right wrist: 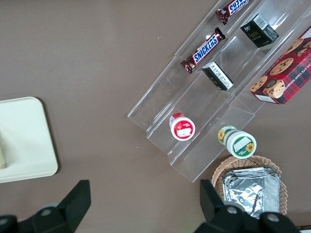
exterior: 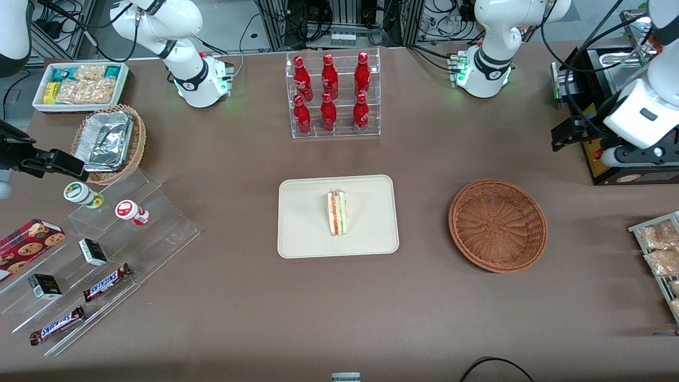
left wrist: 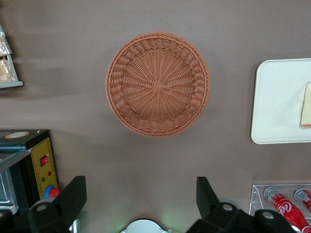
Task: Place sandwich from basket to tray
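Clock bearings taken from table centre, front view.
- Clear rack of six red bottles (exterior: 333, 95): 12 o'clock.
- White bin of snack packets (exterior: 80, 85): 10 o'clock.
- Tan wicker basket with foil container (exterior: 109, 142): 10 o'clock, nearer the camera than the bin.
- Clear stepped stand (exterior: 159, 233) with Snickers bars (exterior: 107, 281): 8 o'clock.
- Black appliance (exterior: 610, 159): 2 o'clock.

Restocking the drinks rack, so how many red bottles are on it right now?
6, all on the clear rack: three bottles on its upper tier, three on the lower tier nearer the front camera. None looks hidden. The gripper, open, hangs above the table near the empty basket.
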`<move>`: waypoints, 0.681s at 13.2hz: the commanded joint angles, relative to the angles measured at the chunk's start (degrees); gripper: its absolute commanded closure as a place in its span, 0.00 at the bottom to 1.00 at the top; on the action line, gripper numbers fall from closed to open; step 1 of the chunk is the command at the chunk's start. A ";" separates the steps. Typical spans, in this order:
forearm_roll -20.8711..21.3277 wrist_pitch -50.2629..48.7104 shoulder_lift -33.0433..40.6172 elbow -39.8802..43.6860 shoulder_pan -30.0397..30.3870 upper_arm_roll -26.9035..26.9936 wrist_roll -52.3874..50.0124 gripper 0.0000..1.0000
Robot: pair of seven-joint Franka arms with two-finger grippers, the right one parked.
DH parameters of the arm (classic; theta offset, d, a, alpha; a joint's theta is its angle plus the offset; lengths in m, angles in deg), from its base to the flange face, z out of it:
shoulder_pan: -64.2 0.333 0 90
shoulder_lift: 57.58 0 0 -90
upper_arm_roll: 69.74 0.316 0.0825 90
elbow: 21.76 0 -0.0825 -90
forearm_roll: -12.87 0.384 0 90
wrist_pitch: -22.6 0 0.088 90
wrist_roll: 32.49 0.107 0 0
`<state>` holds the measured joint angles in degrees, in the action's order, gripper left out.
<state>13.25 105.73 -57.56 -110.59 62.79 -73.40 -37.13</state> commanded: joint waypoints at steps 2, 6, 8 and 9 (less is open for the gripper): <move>-1.17 0.98 4.27 -3.88 -3.43 4.54 2.62 0.00; -1.08 0.72 2.88 -1.17 -2.99 4.63 2.62 0.00; -0.12 -0.07 3.13 -0.99 -2.82 4.63 2.71 0.00; -0.20 -0.16 3.05 -0.20 -2.82 4.63 2.54 0.00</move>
<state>13.12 106.16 -55.12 -111.89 60.32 -69.32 -35.42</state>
